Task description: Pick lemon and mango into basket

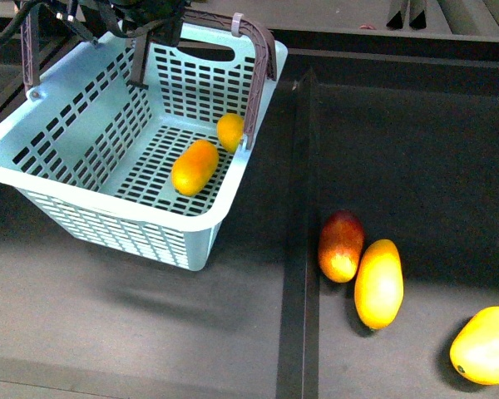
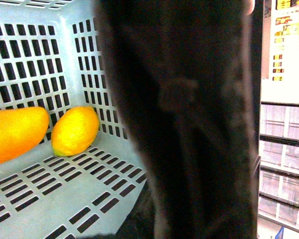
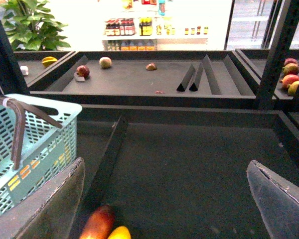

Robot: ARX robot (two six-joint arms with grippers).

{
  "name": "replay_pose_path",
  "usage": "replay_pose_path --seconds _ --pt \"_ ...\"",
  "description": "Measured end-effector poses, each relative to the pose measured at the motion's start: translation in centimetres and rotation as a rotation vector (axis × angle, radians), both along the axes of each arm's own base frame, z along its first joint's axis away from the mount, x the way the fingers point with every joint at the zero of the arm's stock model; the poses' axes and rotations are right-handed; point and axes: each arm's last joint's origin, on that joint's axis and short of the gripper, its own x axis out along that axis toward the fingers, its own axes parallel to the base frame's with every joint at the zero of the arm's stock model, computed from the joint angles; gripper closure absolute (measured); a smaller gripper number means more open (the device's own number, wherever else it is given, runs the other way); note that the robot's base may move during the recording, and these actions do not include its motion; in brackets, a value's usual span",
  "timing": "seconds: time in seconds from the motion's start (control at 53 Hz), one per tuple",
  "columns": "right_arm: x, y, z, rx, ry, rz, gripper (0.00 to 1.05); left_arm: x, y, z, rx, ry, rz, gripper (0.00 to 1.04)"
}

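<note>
- The basket (image 1: 83, 166) is seen tilted and lifted off the dark surface in the front view, with its shadow cast below it; the mango (image 1: 194, 167) and the lemon (image 1: 230, 132) are lying on its slotted floor, close together near the lower right wall.
- The left gripper (image 1: 137, 21) is seen at the top of the front view, at the basket's far rim where the brown handle (image 1: 258, 58) arches over; whether it is clamped on the handle or rim cannot be told, since its fingers are hidden in dark clutter.
- In the left wrist view most of the picture is blocked by a dark, blurred mass close to the lens; beside it the basket's inside is shown, with the lemon (image 2: 74, 130) against the wall corner and the mango (image 2: 12, 133) beside it, nearly touching.
- The right gripper (image 3: 164, 199) is shown only in the right wrist view: its two grey fingers (image 3: 50, 209) are spread wide apart and nothing is held between them.
- Below that open claw a red-blushed mango (image 3: 98, 222) and a yellow mango (image 3: 119, 233) are seen at the picture's edge; the basket lies off to one side, well apart from the claw.
- In the front view the red-blushed mango (image 1: 341, 245) and yellow mango (image 1: 378, 283) are shown touching, with a third yellow fruit (image 1: 485, 345) near the corner.
</note>
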Motion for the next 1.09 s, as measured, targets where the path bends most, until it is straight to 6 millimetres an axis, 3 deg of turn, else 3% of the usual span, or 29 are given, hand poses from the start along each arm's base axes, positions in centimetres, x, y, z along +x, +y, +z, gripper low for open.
replay_pose_path --seconds 0.094,0.321,0.472,0.566,0.793,0.85,0.944,1.038,1.095 --pt "0.0 0.0 0.0 0.0 0.0 0.0 0.09 -0.4 0.2 -0.2 0.004 0.005 0.004 0.96" --pt "0.0 0.0 0.0 0.0 0.0 0.0 0.09 -1.7 0.6 -0.6 0.039 0.036 0.014 0.61" --pt "0.0 0.0 0.0 0.0 0.0 0.0 0.09 -5.3 2.1 2.0 0.086 0.055 0.091 0.22" --pt "0.0 0.0 0.0 0.0 0.0 0.0 0.09 -7.6 3.5 3.5 0.141 0.083 0.12 0.06" --pt "0.0 0.0 0.0 0.0 0.0 0.0 0.09 -11.1 4.3 7.3 0.243 0.065 0.096 0.07" --pt "0.0 0.0 0.0 0.0 0.0 0.0 0.09 -11.4 4.6 7.0 0.294 -0.125 -0.044 0.17" --pt "0.0 0.0 0.0 0.0 0.0 -0.001 0.09 -13.9 6.2 5.3 0.656 -0.396 -0.229 0.35" --pt "0.0 0.0 0.0 0.0 0.0 -0.001 0.09 -16.8 8.4 5.4 1.001 -0.529 -0.27 0.52" --pt "0.0 0.0 0.0 0.0 0.0 0.0 0.09 -18.2 9.4 5.8 1.117 -0.555 -0.272 0.63"
